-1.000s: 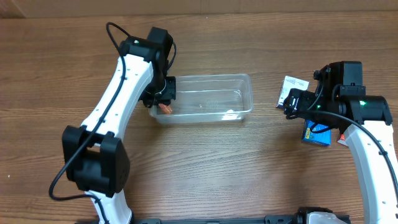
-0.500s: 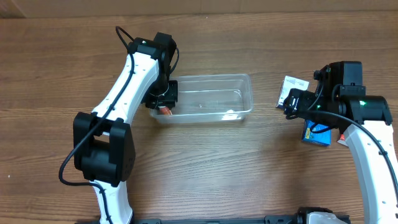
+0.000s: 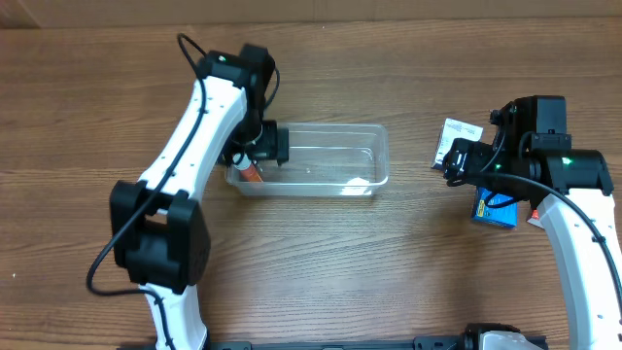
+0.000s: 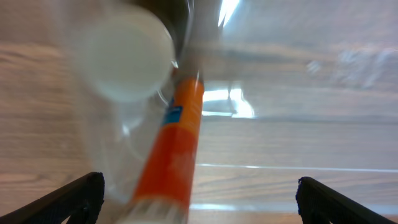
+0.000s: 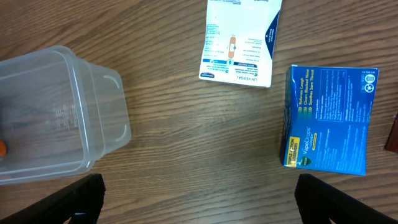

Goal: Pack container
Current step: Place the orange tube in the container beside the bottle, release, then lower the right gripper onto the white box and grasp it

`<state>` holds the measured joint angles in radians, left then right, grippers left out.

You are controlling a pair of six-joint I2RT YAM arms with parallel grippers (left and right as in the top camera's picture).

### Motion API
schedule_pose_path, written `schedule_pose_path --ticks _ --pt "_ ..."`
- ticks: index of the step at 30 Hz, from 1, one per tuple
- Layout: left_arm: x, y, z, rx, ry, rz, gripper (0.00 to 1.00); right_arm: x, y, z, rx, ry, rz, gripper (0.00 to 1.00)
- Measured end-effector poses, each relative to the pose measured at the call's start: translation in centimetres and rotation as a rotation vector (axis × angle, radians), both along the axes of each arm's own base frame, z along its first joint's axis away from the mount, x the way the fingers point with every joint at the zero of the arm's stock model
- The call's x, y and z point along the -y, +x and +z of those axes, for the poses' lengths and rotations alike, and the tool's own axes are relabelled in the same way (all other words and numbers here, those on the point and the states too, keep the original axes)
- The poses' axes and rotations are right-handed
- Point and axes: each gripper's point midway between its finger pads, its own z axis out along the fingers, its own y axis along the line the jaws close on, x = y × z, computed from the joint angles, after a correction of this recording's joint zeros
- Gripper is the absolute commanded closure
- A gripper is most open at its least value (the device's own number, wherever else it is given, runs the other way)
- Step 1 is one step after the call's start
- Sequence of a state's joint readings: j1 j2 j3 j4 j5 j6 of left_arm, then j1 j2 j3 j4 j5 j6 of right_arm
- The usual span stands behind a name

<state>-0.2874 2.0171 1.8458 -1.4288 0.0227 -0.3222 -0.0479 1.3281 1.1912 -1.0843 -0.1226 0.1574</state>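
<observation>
- Container (image 3: 335,127): left end blocked by left gripper (image 3: 257,156) and orange tube (image 3: 252,174); middle and right end open from above.
- Bare table (image 3: 408,243) between container and white packet (image 3: 455,143): passable.
- Blue box (image 3: 494,210) near packet, narrow gap between them.

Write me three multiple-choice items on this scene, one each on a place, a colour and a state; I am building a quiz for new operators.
1. Where does the blue box lie?
A. Inside the container
B. On the table, beside the white packet
C. Stacked on the white packet

2. What colour is the body of the tube in the container?
A. Orange
B. Green
C. Black

3. How is the right gripper?
A. Shut on the blue box
B. Shut on the white packet
C. Open, holding nothing

Key: 1 B, the box rests on bare wood next to the packet. 2 A, the left wrist view shows an orange body. 3 C, its fingers stand wide apart above the table.
</observation>
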Motion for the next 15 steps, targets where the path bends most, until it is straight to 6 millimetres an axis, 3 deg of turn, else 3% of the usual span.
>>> schedule_pose_path --ticks 5,7,9,12,15 --pt "-0.2 2.0 7.9 0.251 -0.04 -0.011 0.0 0.0 0.1 0.0 0.002 0.0 0.0 0.0" --pt "-0.6 2.2 12.2 0.376 -0.063 -0.015 0.0 0.0 0.1 0.1 0.006 0.001 -0.004 0.0" --pt "-1.2 1.9 15.0 0.456 -0.07 -0.006 0.0 0.0 0.1 0.3 0.003 0.008 -0.019 0.0" --pt "-3.1 1.2 17.7 0.534 -0.058 0.03 0.0 0.2 1.0 2.0 0.037 0.012 -0.046 0.0" --pt "-5.7 1.1 18.7 0.563 -0.03 0.095 0.0 0.6 2.6 4.7 0.084 -0.003 -0.066 0.0"
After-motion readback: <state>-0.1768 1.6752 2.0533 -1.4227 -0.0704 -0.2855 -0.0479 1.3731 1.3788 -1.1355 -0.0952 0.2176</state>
